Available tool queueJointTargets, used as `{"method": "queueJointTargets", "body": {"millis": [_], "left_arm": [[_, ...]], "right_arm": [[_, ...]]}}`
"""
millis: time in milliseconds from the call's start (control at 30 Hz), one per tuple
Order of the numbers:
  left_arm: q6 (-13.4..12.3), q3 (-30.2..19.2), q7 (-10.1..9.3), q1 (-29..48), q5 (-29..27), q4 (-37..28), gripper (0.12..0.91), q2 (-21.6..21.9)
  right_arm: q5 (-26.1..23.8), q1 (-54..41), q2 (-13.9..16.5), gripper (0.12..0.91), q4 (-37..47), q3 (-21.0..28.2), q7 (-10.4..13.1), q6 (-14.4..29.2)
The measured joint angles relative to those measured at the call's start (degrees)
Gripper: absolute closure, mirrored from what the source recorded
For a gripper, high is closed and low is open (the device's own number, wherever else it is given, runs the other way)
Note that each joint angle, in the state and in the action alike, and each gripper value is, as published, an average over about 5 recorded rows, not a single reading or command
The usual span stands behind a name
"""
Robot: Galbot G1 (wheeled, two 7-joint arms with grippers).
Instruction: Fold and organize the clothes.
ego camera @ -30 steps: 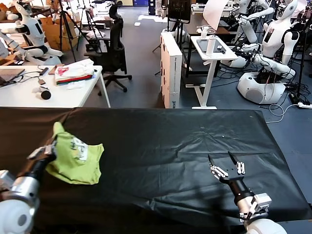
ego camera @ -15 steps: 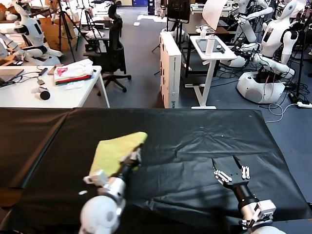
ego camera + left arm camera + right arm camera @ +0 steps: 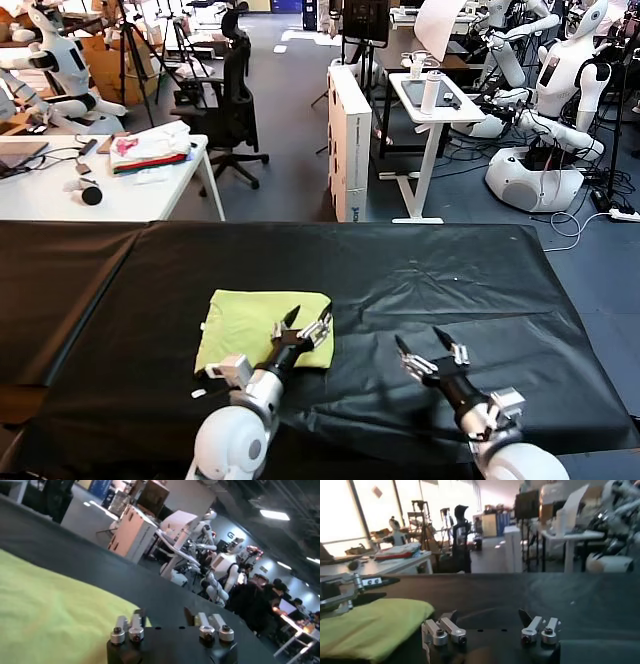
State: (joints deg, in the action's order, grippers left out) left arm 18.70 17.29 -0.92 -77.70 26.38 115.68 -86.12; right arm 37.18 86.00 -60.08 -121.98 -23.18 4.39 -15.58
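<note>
The lime yellow-green cotton T-shirt, bunched and carried in the left gripper a little earlier, is now lying folded in a flat rectangle on the black cloth-covered table, so the fold looks essentially done. The left gripper is sitting spread and empty at the shirt's right edge. The right gripper, also spread and empty, is hovering nearby over bare cloth, with open room all around.

Head view: from high above the near edge of the black desk, facing forward and down. Wrist views: low, close over the desk top, facing out across it toward the room. Shared by all three: the yellow-green shirt.
</note>
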Motion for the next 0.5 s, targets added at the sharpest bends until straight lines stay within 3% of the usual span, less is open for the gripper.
{"method": "queueJointTargets", "body": {"millis": [167, 267, 500], "left_arm": [[-1.9, 2.4, -0.7, -0.7, -0.3, 1.7, 0.124, 3.4], [-2.7, 3.9, -0.75, -1.5, -0.9, 2.5, 0.123, 5.4], [-3.3, 5.9, -0.84, -3.2, -1.9, 4.3, 0.123, 6.9]], "right_arm": [[11.5, -6.6, -0.2, 0.118, 1.2, 5.8, 5.8, -6.4], [15.7, -10.4, -1.1, 0.118, 2.7, 9.3, 8.6, -8.1], [18.3, -17.3, -3.5, 0.118, 7.0, 16.0, 9.8, -9.0]]}}
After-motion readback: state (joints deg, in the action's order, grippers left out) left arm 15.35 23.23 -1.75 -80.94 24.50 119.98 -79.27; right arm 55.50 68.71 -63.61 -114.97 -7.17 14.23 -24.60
